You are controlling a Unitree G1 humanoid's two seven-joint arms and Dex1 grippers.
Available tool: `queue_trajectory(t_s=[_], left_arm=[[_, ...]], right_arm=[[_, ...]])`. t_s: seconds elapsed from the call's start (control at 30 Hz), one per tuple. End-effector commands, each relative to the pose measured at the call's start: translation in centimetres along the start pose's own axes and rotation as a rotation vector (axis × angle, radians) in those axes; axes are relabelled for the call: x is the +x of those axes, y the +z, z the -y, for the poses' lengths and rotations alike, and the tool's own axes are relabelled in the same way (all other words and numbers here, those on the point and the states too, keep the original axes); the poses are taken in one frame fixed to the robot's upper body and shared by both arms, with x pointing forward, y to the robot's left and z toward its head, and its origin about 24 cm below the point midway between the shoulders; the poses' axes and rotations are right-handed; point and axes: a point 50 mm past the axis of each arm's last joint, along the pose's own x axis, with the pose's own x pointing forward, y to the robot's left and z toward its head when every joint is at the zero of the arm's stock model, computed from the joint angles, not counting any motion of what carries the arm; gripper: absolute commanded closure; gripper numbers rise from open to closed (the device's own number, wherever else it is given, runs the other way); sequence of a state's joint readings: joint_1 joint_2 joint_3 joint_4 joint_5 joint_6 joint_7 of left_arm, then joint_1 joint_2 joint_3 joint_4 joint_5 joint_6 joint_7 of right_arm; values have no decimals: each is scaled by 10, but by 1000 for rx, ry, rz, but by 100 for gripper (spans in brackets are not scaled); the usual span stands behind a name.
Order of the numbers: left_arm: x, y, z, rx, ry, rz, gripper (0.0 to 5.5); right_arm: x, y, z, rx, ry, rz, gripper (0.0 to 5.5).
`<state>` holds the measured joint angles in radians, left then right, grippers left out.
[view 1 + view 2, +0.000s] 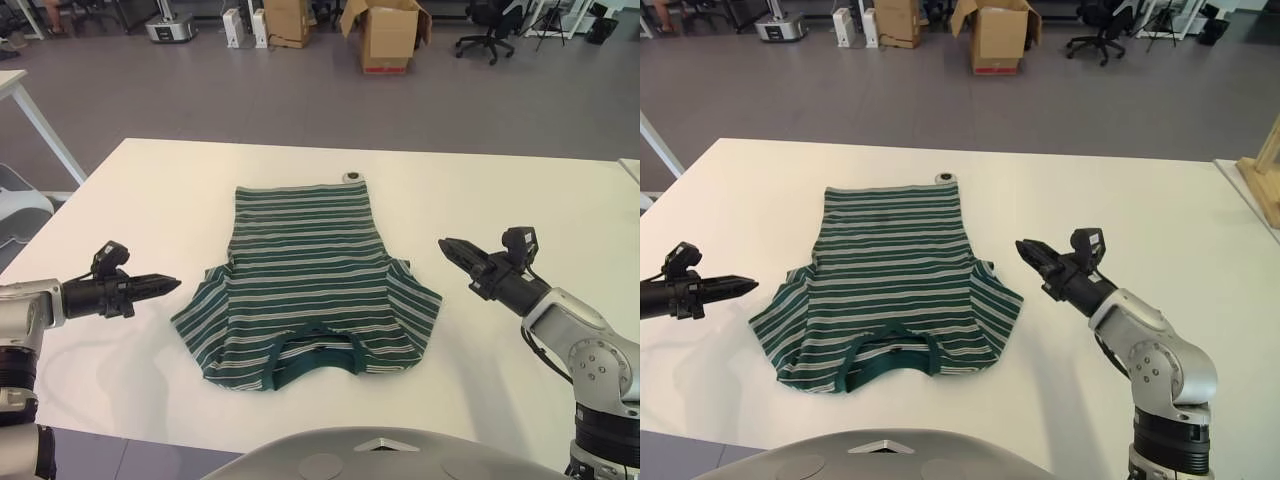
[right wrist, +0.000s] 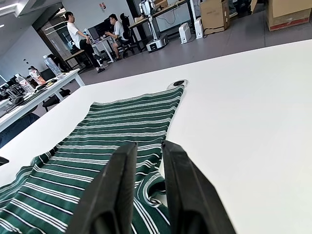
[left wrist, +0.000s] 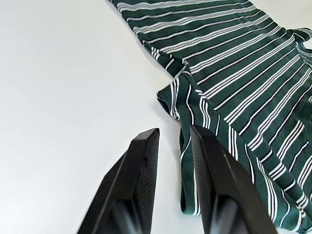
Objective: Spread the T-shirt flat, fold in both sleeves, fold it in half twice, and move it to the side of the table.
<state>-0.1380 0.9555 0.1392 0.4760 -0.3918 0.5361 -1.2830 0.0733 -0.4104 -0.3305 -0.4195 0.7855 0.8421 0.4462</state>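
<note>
nearest in, the left gripper [image 3: 174, 130] hangs low over the white table [image 1: 150, 190]. its two fingers are parted by a narrow gap with nothing between them. the left sleeve [image 1: 200, 310] of the green striped t-shirt [image 1: 305, 270] lies just ahead of its tips and a little inward, its edge near the fingers but not touching them. across from it the right gripper [image 1: 443, 243] points inward the same way, fingers likewise slightly apart and empty. the right sleeve [image 1: 415, 300] is just ahead of and below its tips, with a strip of bare table between.

the collar [image 1: 318, 345] sits between the two grippers at the near end. from there the shirt's long axis runs straight away, crossways to the line the fingers point along, out to the hem [image 1: 300, 187] at the far end. the body looks fairly flat, with light ripples where the sleeves join, so i judge the spreading about done and the sleeve folds due next. each arm is nearer its own sleeve. the left looks slightly closer, and each would carry its sleeve inward across that axis.

beyond the hem's right-hand corner a small round fitting [image 1: 351, 177] is set in the table, touching or just beside the cloth.

farther off, cardboard boxes [image 1: 385, 35] stand on the floor. no label or writing on the shirt can be made out.
</note>
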Motion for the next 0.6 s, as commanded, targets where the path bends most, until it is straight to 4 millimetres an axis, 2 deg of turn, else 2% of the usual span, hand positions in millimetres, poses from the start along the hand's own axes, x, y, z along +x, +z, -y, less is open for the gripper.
queue_trajectory(t_s=[0.03, 0.1, 0.17, 0.33, 0.6], left_arm=[[8, -34, 4, -12, 39, -83, 413], [2, -46, 10, -54, 21, -90, 388], [-3, -48, 13, -78, 11, -98, 358], [-1, -57, 19, -84, -2, -121, 358], [5, -78, 24, -63, 27, -126, 497]], right_arm=[[0, 5, -2, -14, 2, 10, 455], [-1, 6, 0, -19, 4, 3, 455], [-2, 5, 1, -19, 0, -2, 455], [-1, 5, 1, -22, 2, -8, 455], [2, 11, 4, -46, 16, -14, 455]])
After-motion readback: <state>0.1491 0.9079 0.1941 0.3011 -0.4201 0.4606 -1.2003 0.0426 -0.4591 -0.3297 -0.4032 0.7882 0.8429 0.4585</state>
